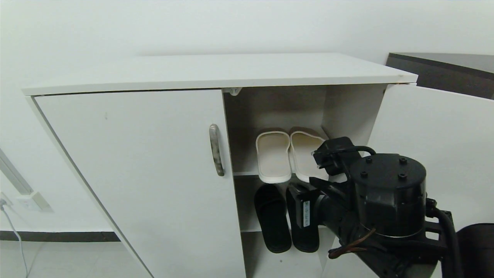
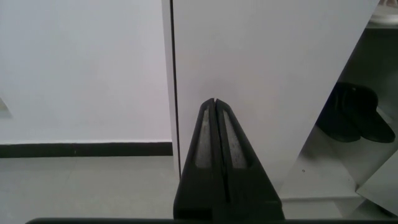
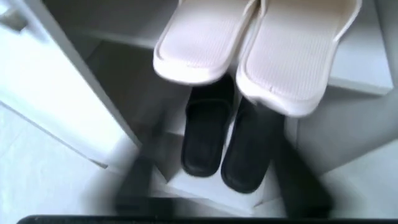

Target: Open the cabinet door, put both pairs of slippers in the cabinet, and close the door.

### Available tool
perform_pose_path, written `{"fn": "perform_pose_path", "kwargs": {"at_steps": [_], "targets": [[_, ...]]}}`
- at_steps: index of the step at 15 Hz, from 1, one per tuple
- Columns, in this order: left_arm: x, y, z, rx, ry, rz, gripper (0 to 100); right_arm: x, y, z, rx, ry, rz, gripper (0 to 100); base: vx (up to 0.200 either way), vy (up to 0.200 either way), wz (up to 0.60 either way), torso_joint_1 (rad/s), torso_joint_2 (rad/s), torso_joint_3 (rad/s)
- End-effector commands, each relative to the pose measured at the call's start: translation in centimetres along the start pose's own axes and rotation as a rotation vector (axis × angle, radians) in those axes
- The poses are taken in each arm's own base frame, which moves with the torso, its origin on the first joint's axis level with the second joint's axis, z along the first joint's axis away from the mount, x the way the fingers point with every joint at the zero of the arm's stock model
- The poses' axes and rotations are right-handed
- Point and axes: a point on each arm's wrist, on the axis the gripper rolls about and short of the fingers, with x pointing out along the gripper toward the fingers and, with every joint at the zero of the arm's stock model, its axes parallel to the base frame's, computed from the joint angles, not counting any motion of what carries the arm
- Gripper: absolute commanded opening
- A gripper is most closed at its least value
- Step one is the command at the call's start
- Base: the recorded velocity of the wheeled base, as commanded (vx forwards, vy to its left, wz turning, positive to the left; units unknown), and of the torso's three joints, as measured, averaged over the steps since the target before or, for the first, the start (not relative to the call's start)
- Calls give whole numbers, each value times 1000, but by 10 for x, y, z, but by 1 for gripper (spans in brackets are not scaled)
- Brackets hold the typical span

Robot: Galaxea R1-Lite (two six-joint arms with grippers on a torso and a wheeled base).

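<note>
The white cabinet point(image 1: 216, 71) has its right door point(image 1: 436, 146) swung open and its left door point(image 1: 135, 173) closed. A pair of white slippers point(image 1: 287, 154) point(image 3: 249, 56) lies on the upper shelf, heels sticking out over the edge. On the shelf below lies a pair of black slippers point(image 1: 285, 220) point(image 3: 224, 143) point(image 2: 357, 115). My right gripper point(image 3: 221, 186) hangs just in front of the black pair, open, with nothing between its blurred fingers point(image 3: 134, 183). My left gripper point(image 2: 214, 102) is shut on nothing, pointing at the closed left door point(image 2: 261, 68) from low down.
The left door carries a metal handle point(image 1: 216, 154) at its inner edge. A wall socket with a cable point(image 1: 29, 200) sits low on the wall to the left. Dark furniture point(image 1: 444, 69) stands behind the open door at the right.
</note>
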Motion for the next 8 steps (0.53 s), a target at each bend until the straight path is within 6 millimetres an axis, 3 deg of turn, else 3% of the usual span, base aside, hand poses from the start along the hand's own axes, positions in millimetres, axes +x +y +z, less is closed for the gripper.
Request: {"fn": "perform_pose_path", "kwargs": {"at_steps": [1,8], "targets": [[0,0,0,-1,0,1,0,-5,0,-2,-5,4,9,0,0,0,0,0,0,0],[0,0,0,-1,0,0,0,-5,2,-7,-16,20,14,0,0,0,0,0,0,0]]}}
